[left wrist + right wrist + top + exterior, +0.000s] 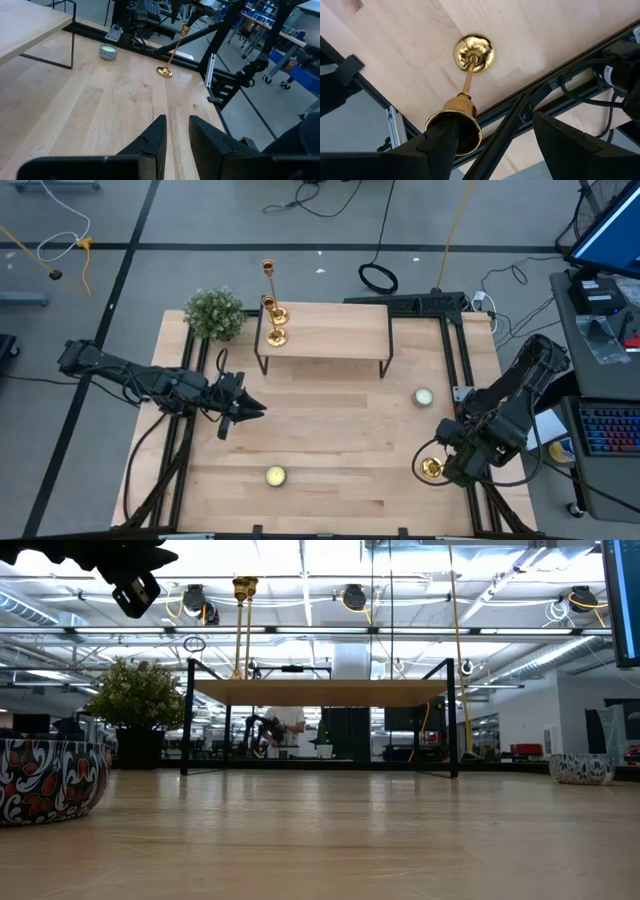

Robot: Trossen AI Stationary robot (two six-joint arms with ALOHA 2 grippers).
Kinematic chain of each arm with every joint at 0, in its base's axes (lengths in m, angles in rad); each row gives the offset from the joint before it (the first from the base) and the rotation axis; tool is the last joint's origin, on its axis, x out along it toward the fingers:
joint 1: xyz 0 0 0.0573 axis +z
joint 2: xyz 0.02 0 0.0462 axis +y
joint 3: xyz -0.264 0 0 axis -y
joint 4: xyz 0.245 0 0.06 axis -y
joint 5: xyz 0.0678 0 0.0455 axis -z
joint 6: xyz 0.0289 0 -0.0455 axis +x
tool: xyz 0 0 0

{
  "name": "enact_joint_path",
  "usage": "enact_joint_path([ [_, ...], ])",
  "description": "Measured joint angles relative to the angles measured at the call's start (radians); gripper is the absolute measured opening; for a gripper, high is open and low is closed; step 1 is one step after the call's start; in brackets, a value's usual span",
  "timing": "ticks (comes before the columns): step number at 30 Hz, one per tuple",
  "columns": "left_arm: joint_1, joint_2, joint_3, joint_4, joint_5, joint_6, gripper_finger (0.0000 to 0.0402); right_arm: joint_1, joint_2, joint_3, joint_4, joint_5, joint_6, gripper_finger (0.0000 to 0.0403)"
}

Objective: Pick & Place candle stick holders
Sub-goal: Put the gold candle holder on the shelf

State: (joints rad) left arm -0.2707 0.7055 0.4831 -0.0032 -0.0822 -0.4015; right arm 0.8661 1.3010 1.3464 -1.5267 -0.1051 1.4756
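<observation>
One gold candlestick [470, 75] stands by its round base [474, 52] on the table near the right edge. It looks tilted in the left wrist view [172, 50]. My right gripper [495, 145] is above it and partly open, with the candlestick's cup top beside one finger. Two more gold candlesticks [270, 285] [276, 328] stand on the left end of a small raised wooden shelf [330, 330]. They also show in the low view [243, 620]. My left gripper [176, 125] hovers over the table's left middle [245, 410], slightly open and empty. My right gripper has one finger [442, 145] at the rim of the candlestick's cup top [457, 112]. The finger covers the rim's edge, so I cannot tell whether it touches. The other finger [565, 145] stands far off. The fingers point down from above, and the base rests on the table.
A green bushy plant [214, 312] stands at the far left corner. One tin candle [275, 476] sits near the front edge, another [423, 396] at the right middle. Black frame rails [470, 510] run along the table's sides. Bare wood lies in the middle.
</observation>
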Motion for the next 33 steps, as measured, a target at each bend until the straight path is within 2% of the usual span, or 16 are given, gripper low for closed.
enact_joint_path([
  [22,0.0,0.0,0.0,0.0,0.0,-0.023,0.0081,-0.001,0.0,0.0,-0.032,0.004,-0.055,0.024],
  [26,0.0,0.0,0.001,0.0,0.0,-0.023,0.0081,-0.001,0.0,0.0,-0.031,0.004,-0.055,0.0213],
  [33,0.0,0.0,0.001,0.0,0.0,-0.026,0.0081,-0.017,0.0,0.0,-0.026,0.006,-0.055,0.0139],
])
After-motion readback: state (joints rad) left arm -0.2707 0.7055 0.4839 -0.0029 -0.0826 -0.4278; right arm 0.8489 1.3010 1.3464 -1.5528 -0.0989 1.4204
